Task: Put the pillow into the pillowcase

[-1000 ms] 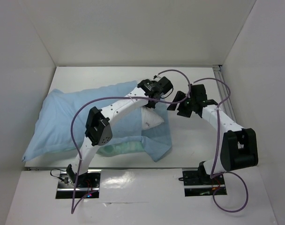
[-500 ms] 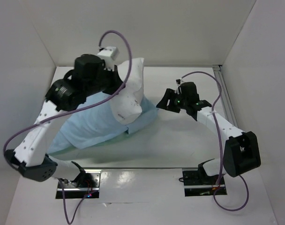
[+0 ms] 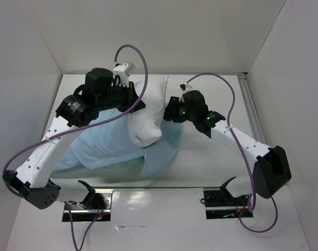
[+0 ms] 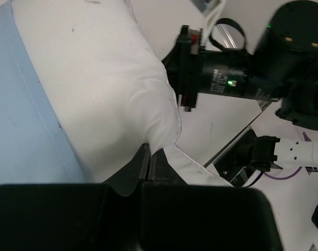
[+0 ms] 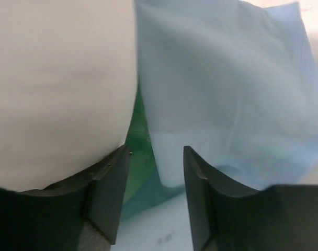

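Observation:
The white pillow [image 3: 148,115] stands half lifted, its lower end inside the light blue pillowcase [image 3: 104,146] that lies on the table. My left gripper [image 3: 139,103] is raised over it and shut on the pillow's stitched edge [image 4: 172,151]; the fingertips [image 4: 143,157] touch with white cloth pinched between them. My right gripper [image 3: 168,112] is at the pillow's right side. Its jaws [image 5: 156,157] stand apart, the pillow [image 5: 59,78] against the left finger. The pillowcase's blue edge [image 5: 169,167] and green inside [image 5: 140,151] lie between the fingers, not clamped.
White walls close in the table [image 3: 216,151] on three sides. A metal rail [image 3: 249,99] runs along the right edge. Purple cables [image 3: 133,52] loop above both arms. The right arm's black wrist [image 4: 222,78] sits close beside the pillow.
The left arm has swung up and back, lifting the pillow's end out of the case. The right gripper has moved left to the pillow and its jaws have narrowed.

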{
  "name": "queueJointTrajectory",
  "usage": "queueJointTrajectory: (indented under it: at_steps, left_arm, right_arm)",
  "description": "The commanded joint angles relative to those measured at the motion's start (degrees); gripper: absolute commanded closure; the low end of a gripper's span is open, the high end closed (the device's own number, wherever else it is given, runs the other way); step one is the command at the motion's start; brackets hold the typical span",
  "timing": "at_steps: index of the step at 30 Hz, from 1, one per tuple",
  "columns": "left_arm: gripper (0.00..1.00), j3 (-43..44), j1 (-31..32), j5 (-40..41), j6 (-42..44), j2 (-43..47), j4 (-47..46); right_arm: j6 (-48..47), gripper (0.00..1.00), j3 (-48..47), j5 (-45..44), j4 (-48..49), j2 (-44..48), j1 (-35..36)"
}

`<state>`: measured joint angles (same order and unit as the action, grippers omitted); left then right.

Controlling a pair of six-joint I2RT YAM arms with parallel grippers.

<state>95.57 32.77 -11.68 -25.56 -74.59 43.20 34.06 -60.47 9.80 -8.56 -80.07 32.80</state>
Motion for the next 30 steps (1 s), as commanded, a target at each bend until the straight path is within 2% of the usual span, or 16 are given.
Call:
queueJointTrajectory:
  at_steps: [1,4,7,13,14,18,20,21,25,26,30]
  left_arm:
    - [1.00,0.15,-2.45,-3.34,-1.07,3.04,-7.16]
    - [1.00,0.14,-4.64,-6.68,-2.12,3.66,-7.87]
    - [1.00,0.14,-6.57,-9.67,-2.65,3.66,-8.92]
    - [1.00,0.14,-8.52,-13.54,-3.70,3.66,-10.59]
    - [1.00,0.14,-9.04,-13.54,-3.71,3.66,-10.59]
    - [1.00,0.14,-9.66,-15.82,-3.71,4.27,-10.59]
    - [1.00,-1.52,-10.18,-17.75,-4.32,4.80,-12.25]
    - [1.00,-2.05,-10.19,-18.37,-4.84,4.80,-12.78]
    - [1.00,-2.76,-11.94,-19.78,-5.55,5.42,-13.49]
    - [1.00,-2.76,-11.94,-19.78,-5.55,5.42,-12.97]
    - [1.00,-5.83,-14.58,-19.78,-4.94,5.94,-12.97]
  right_arm:
    - [1.36,0.49,1.49,-3.75,2.32,6.60,0.51]
    - [1.96,0.52,2.28,0.38,2.32,5.99,4.02]
    - [2.59,0.52,3.51,-0.22,4.14,3.71,7.63]
    - [0.75,0.38,0.19,0.83,6.09,-6.21,8.95]
    - [0.74,0.31,-0.70,2.14,6.10,-7.54,8.95]
    - [0.04,0.30,-5.53,1.45,9.07,-13.96,9.65]
    - [0.04,0.31,-5.54,2.06,15.19,-17.99,9.65]
    - [0.65,0.33,-6.06,2.06,17.06,-19.23,9.65]
    - [2.23,0.95,-3.97,-3.64,18.75,-19.78,7.64]
    - [2.84,1.00,-2.74,-5.13,18.75,-18.47,5.98]
    - [2.33,1.00,5.33,-7.96,13.15,-7.33,-0.79]
